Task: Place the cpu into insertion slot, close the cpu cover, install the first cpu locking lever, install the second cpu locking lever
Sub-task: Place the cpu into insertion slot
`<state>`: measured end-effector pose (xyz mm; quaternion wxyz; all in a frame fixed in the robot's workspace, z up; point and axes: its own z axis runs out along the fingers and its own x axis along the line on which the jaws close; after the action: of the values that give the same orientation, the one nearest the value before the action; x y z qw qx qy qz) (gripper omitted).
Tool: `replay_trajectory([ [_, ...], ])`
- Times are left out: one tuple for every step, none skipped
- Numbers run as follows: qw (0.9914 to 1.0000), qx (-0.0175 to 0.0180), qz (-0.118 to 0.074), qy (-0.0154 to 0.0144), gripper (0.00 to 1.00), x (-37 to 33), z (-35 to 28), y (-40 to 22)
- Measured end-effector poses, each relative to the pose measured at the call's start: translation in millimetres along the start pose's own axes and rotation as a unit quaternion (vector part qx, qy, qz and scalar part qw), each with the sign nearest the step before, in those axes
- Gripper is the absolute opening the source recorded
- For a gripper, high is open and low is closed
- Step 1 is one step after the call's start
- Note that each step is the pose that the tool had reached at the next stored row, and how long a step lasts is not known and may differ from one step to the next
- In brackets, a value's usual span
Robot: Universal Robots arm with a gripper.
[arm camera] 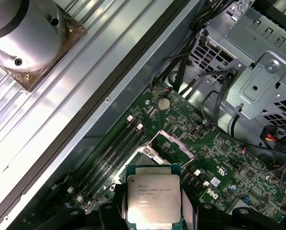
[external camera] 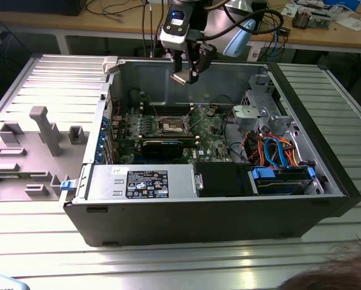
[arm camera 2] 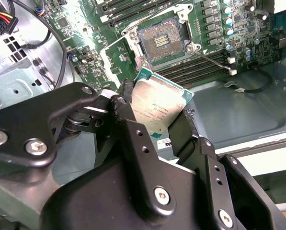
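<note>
1. In the exterior view, the gripper is seen above the far wall of the open computer case, which is set on the ribbed tabletop. The cpu is clamped in it, tilted, well above the green motherboard. The insertion slot lies uncovered near the board's middle, well apart from the cpu. A grey fixture plate is seen on the tabletop at the exterior view's left of the case.
2. In the second wrist view, the cpu is gripped at two opposite edges by the black fingers, with its metal face in view. The insertion slot is seen beyond it, its contact field bare.
3. In the first wrist view, the cpu is held closed in the gripper. The cpu cover is seen swung open just beyond the chip.
</note>
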<state>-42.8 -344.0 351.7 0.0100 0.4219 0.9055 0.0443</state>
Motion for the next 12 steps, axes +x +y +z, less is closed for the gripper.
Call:
replay_trajectory([
  [1.00000, 0.0000, 0.001, 0.0000, 0.54, 0.0, 0.0, 0.0],
  [1.00000, 0.0000, 0.001, -0.0001, 0.54, 0.0, 0.0, 0.0],
  [1.00000, 0.0000, 0.002, -0.0002, 0.54, 0.0, 0.0, 0.0],
  [0.99999, -0.0001, 0.003, -0.0003, 0.54, 0.0, 0.0, 0.0],
  [0.99999, -0.0001, 0.004, -0.0004, 0.54, 0.0, 0.0, 0.0],
  [0.99999, -0.0001, 0.005, -0.0004, 0.54, 0.0, 0.0, 0.0],
  [0.99999, -0.0001, 0.005, -0.0004, 0.54, 0.0, 0.0, 0.0],
  [0.99998, -0.0001, 0.006, -0.0005, 0.54, 0.0, 0.0, 0.0],
  [0.99998, -0.0001, 0.006, -0.0005, 0.54, 0.0, 0.0, 0.0],
  [0.99998, -0.0001, 0.007, -0.0006, 0.54, 0.0, 0.0, 0.0],
  [0.99998, -0.0001, 0.007, -0.0006, 0.54, 0.0, 0.0, 0.0],
  [0.99997, -0.0001, 0.007, -0.0007, 0.54, 0.0, 0.0, 0.0],
])
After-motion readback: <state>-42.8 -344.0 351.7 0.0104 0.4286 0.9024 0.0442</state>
